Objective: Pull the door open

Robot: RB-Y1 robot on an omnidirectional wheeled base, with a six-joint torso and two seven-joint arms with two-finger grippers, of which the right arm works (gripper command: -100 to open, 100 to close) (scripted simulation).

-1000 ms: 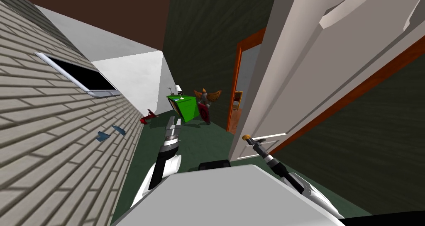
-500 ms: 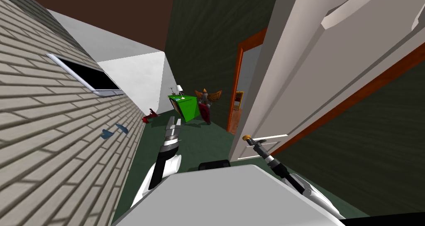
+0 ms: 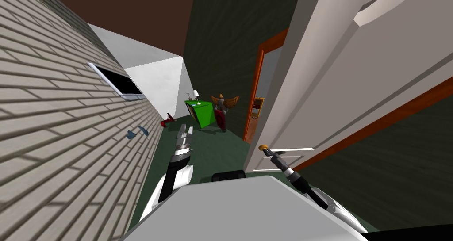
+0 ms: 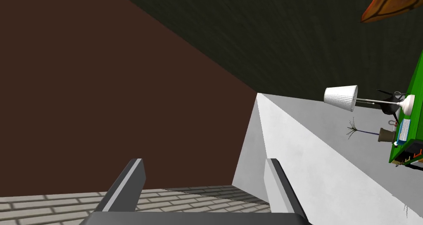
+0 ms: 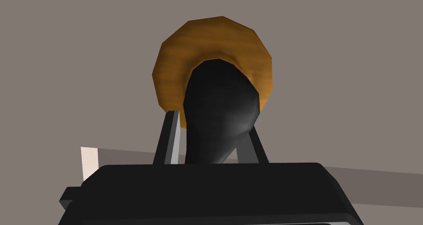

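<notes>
My right claw (image 5: 211, 125) pinches the handle (image 5: 219, 103); my left claw (image 4: 204, 175) hangs spread. My whole view has shifted, so I judge the door (image 3: 354, 83) is following my pull.

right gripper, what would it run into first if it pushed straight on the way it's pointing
The right gripper, shut on the dark door handle, would most likely press straight into the round orange-brown plate just behind the handle, mounted on the pale grey door.
</notes>
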